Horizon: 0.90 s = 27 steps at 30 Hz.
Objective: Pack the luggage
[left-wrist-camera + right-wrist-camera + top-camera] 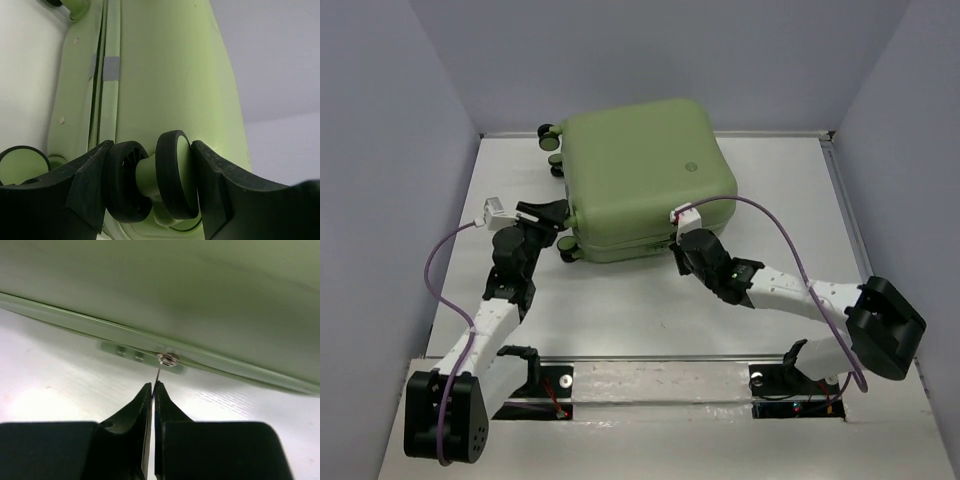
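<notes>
- Grey walls [650, 60] enclose a white counter [650, 320].
- The left tool [151, 147] grips a caster wheel [172, 175] between its fingers, at the near-left corner of the luggage [645, 170].
- The luggage lies flat and closed, midway along the counter's far edge.
- The right tool [152, 390], jaws pressed together, pinches the zipper pull [158, 371] on the luggage's near side.

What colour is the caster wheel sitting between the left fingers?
The caster wheel is black with a light-green hub; left wrist view shows it best.
</notes>
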Each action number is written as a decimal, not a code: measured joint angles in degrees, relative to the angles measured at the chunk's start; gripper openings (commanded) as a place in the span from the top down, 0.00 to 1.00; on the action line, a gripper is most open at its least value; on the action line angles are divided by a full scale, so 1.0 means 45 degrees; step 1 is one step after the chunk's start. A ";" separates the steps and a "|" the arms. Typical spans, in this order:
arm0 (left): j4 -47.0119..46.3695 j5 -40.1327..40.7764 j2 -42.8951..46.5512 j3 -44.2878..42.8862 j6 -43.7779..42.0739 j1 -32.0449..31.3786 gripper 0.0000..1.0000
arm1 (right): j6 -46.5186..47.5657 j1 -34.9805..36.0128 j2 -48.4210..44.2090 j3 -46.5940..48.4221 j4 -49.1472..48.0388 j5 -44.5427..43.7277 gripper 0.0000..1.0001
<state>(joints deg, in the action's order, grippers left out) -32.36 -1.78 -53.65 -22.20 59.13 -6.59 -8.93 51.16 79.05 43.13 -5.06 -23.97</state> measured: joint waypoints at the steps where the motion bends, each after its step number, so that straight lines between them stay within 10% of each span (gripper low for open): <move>1: 0.0000 -0.0311 -0.0005 0.0005 0.0044 -0.0185 0.94 | -0.0097 0.0126 -0.0107 0.0146 0.0097 0.0767 0.93; 9: -0.0146 -0.0962 -0.0029 0.0024 0.0102 -0.0928 0.94 | -0.0593 0.2409 0.3575 0.3575 0.0107 0.2166 0.93; 20: 0.0563 -0.1588 0.0981 0.0194 -0.0311 -0.1855 0.94 | -0.1039 0.2375 0.3308 0.2997 -0.0578 0.3167 0.93; 27: 0.4415 -0.2424 0.2089 -0.1413 -0.1787 -0.1909 0.94 | -0.0427 0.2987 0.4507 0.3997 -0.1642 0.3060 0.93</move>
<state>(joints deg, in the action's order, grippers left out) -12.49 -12.69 -44.25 -28.56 51.09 -15.18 -10.85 64.60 99.33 61.12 -12.45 -10.20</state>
